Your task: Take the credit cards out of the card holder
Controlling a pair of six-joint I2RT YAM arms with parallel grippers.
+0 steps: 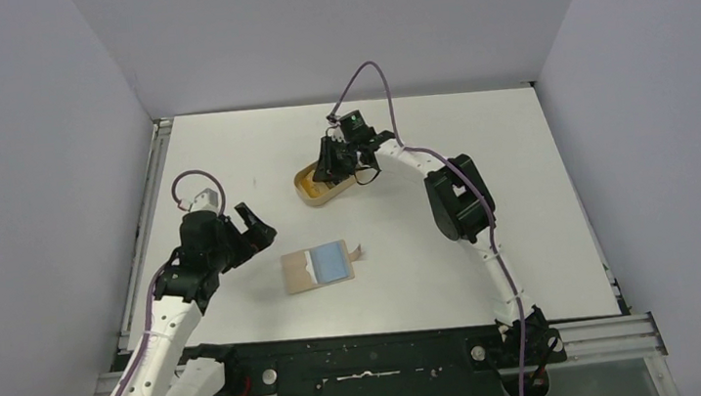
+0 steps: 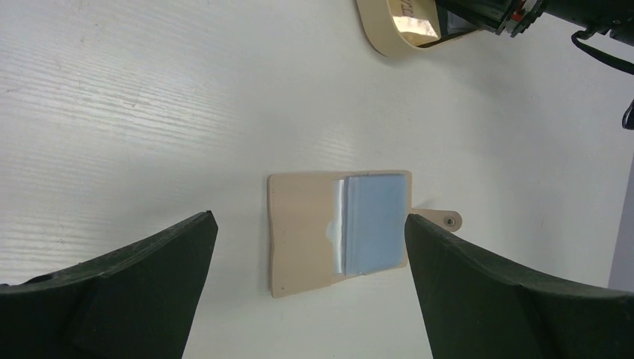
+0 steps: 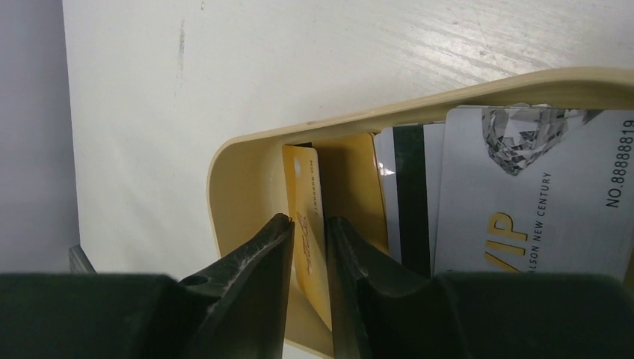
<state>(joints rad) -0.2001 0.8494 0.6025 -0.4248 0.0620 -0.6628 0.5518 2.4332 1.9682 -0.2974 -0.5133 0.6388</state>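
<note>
The card holder (image 1: 317, 265) lies open on the table, tan on its left half (image 2: 303, 235) and light blue on its right, with a snap tab (image 2: 447, 220) sticking out. A whitish strip (image 2: 341, 224) shows at the blue panel's edge. My left gripper (image 1: 256, 223) hovers open to the left of it, with nothing between its fingers (image 2: 308, 218). My right gripper (image 1: 341, 165) reaches into the oval wooden tray (image 1: 311, 187). Its jaws stand slightly apart around a gold credit card (image 3: 306, 209) standing on edge between the fingertips (image 3: 308, 223).
In the tray (image 3: 448, 93) lie a whitish VIP card (image 3: 523, 202) and a card with a black stripe (image 3: 411, 194). White walls enclose the table on the left, right and far side. The right arm's purple cable (image 1: 368, 73) arcs above the tray.
</note>
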